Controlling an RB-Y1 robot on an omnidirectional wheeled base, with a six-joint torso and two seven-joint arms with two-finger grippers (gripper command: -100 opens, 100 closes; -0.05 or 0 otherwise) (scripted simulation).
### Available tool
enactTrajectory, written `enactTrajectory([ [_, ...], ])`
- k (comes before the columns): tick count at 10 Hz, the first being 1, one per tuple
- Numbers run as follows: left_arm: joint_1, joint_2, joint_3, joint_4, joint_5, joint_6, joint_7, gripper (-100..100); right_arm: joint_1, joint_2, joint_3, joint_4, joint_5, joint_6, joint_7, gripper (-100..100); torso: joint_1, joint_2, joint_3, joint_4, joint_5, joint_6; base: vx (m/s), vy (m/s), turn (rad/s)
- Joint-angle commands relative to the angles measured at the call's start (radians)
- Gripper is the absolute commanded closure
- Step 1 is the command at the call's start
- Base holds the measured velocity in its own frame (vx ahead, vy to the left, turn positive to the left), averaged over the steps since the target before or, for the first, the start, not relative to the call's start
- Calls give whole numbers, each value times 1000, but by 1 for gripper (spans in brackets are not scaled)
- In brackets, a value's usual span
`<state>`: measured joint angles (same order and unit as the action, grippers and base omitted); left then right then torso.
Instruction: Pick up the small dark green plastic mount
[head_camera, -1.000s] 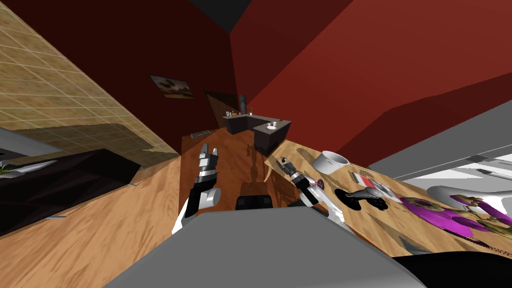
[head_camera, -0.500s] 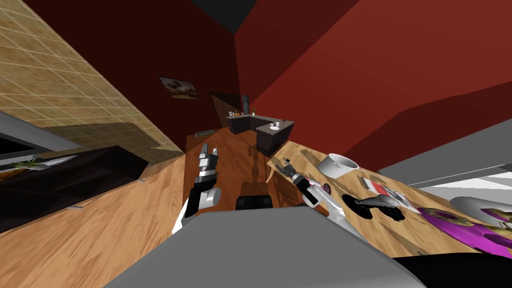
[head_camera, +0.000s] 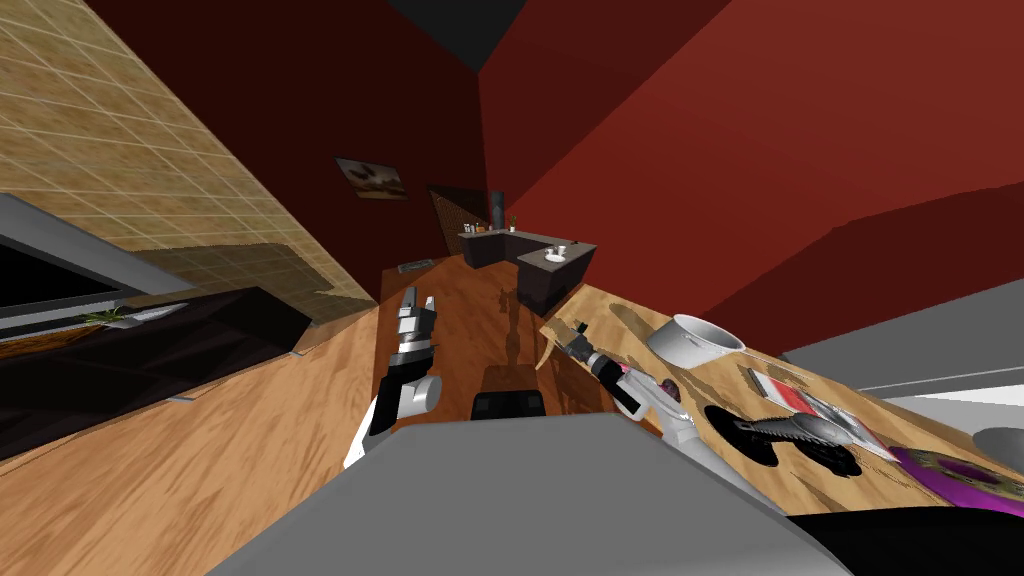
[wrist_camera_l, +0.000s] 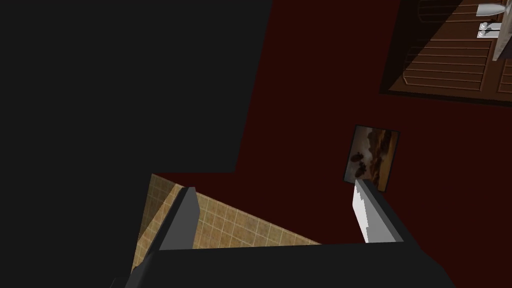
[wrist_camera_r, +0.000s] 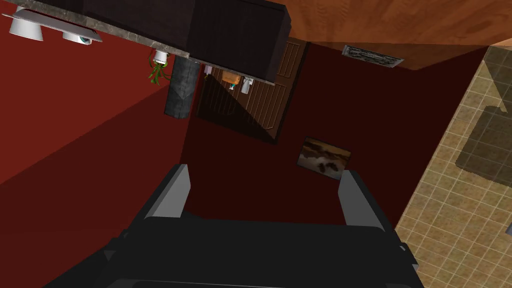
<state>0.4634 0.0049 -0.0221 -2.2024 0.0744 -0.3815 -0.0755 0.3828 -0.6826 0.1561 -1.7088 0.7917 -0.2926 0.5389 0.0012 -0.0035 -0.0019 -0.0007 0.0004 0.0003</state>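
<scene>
Looking near-black, grey-topped: the mount (head_camera: 762, 441)

table (head_camera: 705, 395): white pot (head_camera: 693, 340) | black-grey tool (head_camera: 800, 435) | booklet (head_camera: 800, 393) | far: dark counter (head_camera: 535, 262) | wall: framed picture (head_camera: 372, 178)

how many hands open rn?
2. The left hand is raised over the wooden floor, fingers apart, holding nothing. The right hand is at the wooden table's edge, fingers apart, also empty. Neither is hidden.
</scene>
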Motion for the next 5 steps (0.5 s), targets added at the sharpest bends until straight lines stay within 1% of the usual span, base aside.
enactTrajectory([
  [1,0,0,0,0,0,0,0,0,-3,-21,12,21,36,-2,10,-100,0,0,0,0,0,0,55,17,45],
  [2,0,0,0,0,0,0,0,0,-10,-57,31,63,72,-9,29,-100,-1,0,0,0,0,0,66,20,101],
  [3,0,0,0,0,0,0,0,0,-10,-57,31,63,90,-9,29,-100,-1,-1,0,0,0,0,62,10,56],
  [4,0,0,0,0,0,0,0,0,-17,-93,51,105,127,-17,47,-100,-1,0,0,0,0,0,75,11,130],
  [5,0,0,0,0,0,0,0,0,-17,-93,51,105,144,-17,47,-100,-1,-1,-1,0,0,0,66,6,44],
])
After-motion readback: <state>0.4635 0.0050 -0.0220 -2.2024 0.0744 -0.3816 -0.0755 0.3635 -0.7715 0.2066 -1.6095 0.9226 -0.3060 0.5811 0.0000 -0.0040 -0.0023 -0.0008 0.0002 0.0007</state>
